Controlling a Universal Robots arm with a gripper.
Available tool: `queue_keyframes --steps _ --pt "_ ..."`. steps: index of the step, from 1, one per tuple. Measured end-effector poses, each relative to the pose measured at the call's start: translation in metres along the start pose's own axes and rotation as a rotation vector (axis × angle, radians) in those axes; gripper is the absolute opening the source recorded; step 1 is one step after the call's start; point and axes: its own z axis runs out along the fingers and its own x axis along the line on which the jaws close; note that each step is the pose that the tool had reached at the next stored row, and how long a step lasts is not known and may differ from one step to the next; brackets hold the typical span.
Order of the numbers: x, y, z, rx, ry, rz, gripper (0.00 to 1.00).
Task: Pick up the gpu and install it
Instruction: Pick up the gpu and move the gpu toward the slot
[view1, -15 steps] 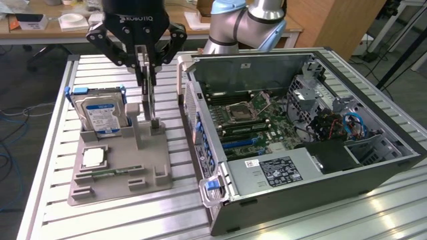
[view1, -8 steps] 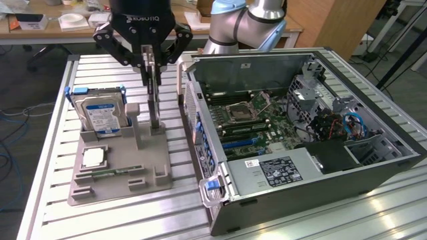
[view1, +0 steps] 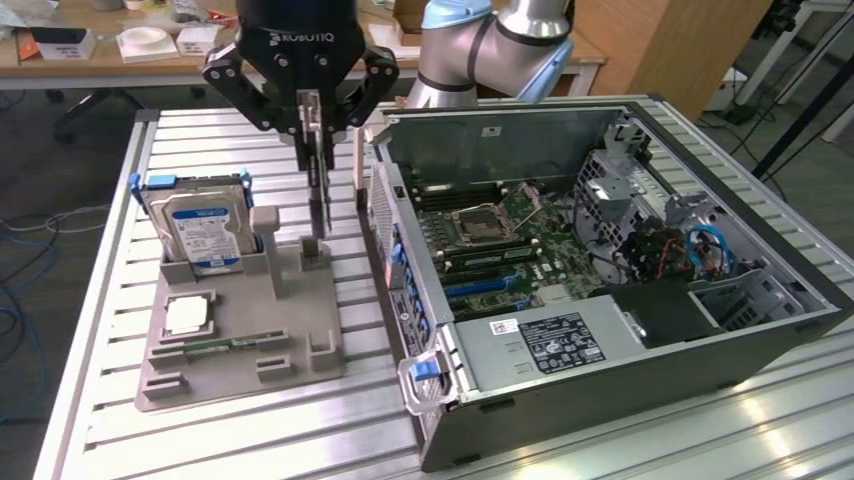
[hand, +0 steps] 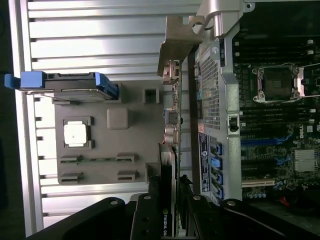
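The gpu (view1: 318, 205) is a thin dark card hanging edge-on and upright from my gripper (view1: 318, 140), whose fingers are shut on its upper part. Its lower end is well above the table, beside the grey holder (view1: 240, 335). In the wrist view the gpu (hand: 172, 125) runs as a narrow strip from my gripper (hand: 170, 212) to its silver bracket (hand: 176, 45), between the holder (hand: 107, 165) and the side wall of the open computer case (hand: 212, 90). The motherboard (view1: 521, 250) lies exposed inside the case.
A hard drive (view1: 200, 228) with blue rails stands upright in the holder. A square processor (view1: 187, 315) and a small green memory stick (view1: 220, 345) lie in its recesses. The case (view1: 627, 340) takes up the slatted table's side at the exterior view's right. A desk with boxes is behind.
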Motion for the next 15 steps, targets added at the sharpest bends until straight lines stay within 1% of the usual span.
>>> queue_keyframes --steps 3,15 --pt "-0.004 0.0003 0.0002 0.0000 -0.0001 0.000 0.26" --pt "-0.014 0.0010 0.0008 -0.0001 0.0000 0.000 0.26"
